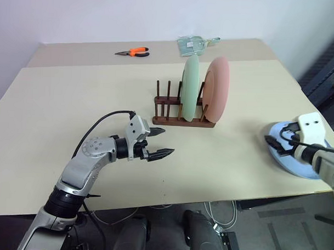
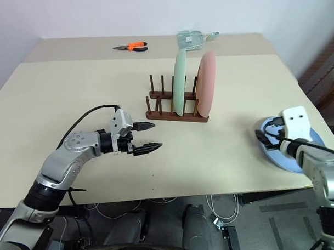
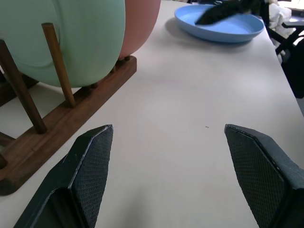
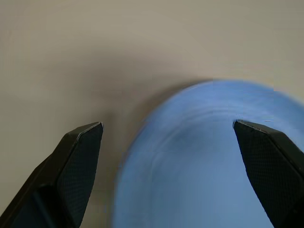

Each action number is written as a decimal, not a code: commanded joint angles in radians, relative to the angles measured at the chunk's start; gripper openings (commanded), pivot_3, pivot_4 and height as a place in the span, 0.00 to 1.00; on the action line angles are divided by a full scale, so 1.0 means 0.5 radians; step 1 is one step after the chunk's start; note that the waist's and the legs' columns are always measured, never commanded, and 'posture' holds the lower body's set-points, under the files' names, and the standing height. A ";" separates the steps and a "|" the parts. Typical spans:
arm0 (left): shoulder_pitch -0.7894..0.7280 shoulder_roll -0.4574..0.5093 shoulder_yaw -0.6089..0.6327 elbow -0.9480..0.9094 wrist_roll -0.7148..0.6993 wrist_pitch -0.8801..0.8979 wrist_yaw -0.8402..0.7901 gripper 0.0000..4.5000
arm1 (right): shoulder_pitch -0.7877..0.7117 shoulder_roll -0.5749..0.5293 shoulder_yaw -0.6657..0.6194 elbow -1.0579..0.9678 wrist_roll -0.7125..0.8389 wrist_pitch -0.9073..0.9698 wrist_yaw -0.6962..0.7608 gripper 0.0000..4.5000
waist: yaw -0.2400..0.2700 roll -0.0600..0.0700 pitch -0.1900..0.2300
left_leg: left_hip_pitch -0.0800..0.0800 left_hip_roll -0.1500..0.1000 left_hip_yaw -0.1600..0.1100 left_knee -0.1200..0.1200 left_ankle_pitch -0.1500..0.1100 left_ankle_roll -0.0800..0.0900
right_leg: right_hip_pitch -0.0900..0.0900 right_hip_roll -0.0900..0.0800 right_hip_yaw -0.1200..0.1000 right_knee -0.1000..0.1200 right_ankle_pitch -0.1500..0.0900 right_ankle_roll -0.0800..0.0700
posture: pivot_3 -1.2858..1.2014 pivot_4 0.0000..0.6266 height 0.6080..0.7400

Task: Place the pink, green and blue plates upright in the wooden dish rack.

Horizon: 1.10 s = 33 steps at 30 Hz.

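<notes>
1. Light blue, round and shallow, the matte plate (image 1: 297,157) lies flat near the table's (image 1: 74,111) right front edge, directly under my right gripper (image 4: 173,142), whose black fingers stand wide apart and hold nothing.
2. I see the mint green plate (image 1: 189,87) and pale pink plate (image 1: 217,88) standing upright in the dark brown wooden dish rack (image 1: 181,121).
3. My left gripper (image 1: 160,143) hovers spread and empty, just short of the rack.

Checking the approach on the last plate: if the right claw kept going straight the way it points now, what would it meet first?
Most likely the blue plate, lying flat on the table; the open right claw points down at its near rim, though depth is unclear.
</notes>
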 commanded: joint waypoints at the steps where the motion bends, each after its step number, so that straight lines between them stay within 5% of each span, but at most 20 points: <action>1: -0.017 0.001 0.008 -0.038 0.008 -0.037 -0.012 0.86 | -0.012 0.076 0.007 0.010 -0.107 0.029 -0.072 0.99 | 0.007 -0.004 0.001 | 0.000 0.000 0.000 0.000 0.000 0.000 | 0.000 0.000 0.000 0.000 0.000 0.000 | 0.52 0.24 1.00; 4: -0.016 0.001 0.011 -0.046 0.010 -0.030 -0.008 0.86 | -0.008 0.109 0.051 0.069 -0.204 0.025 -0.081 0.80 | 0.013 -0.005 0.001 | -0.001 -0.001 -0.003 0.000 0.000 0.000 | 0.001 0.000 -0.001 -0.002 0.000 0.000 | 0.52 0.24 1.00; 11: 0.004 0.000 0.016 -0.050 0.020 -0.040 -0.009 0.86 | -0.082 0.144 0.065 0.128 -0.325 0.005 -0.076 0.01 | 0.005 -0.006 0.001 | -0.001 -0.002 -0.003 0.000 0.000 0.000 | 0.002 -0.001 -0.001 -0.001 0.000 0.000 | 0.52 0.24 1.00; 16: -0.006 -0.005 0.018 -0.032 0.021 -0.048 -0.012 0.86 | -0.286 0.158 0.026 0.096 -0.482 -0.304 -0.151 0.01 | -0.002 -0.003 0.003 | 0.000 -0.001 -0.002 0.000 0.000 0.000 | 0.001 0.000 -0.001 -0.001 0.000 0.000 | 0.52 0.24 1.00; 19: -0.009 -0.001 0.023 -0.026 0.021 -0.052 -0.018 0.86 | -0.660 0.293 -0.130 0.004 -0.342 -0.486 -0.199 0.01 | -0.013 -0.001 0.005 | 0.000 -0.001 -0.001 -0.001 0.000 0.000 | 0.000 0.000 0.000 -0.001 0.000 0.001 | 0.52 0.24 1.00; 26: -0.016 -0.002 0.049 0.012 0.014 -0.069 -0.015 0.86 | -1.627 0.908 -0.403 -0.245 0.962 -0.125 -0.232 0.01 | 0.000 0.000 0.006 | -0.001 0.001 -0.014 -0.005 0.000 0.000 | 0.000 0.003 -0.009 0.001 0.008 0.000 | 0.52 0.24 1.00; 33: 0.011 0.063 0.152 0.107 0.058 -0.141 0.019 0.86 | -1.880 1.585 -0.285 -0.051 1.636 -0.071 -0.796 0.01 | -0.003 0.000 0.005 | -0.002 -0.002 -0.019 -0.003 0.000 0.000 | 0.000 0.001 -0.009 0.001 0.005 -0.008 | 0.52 0.24 1.00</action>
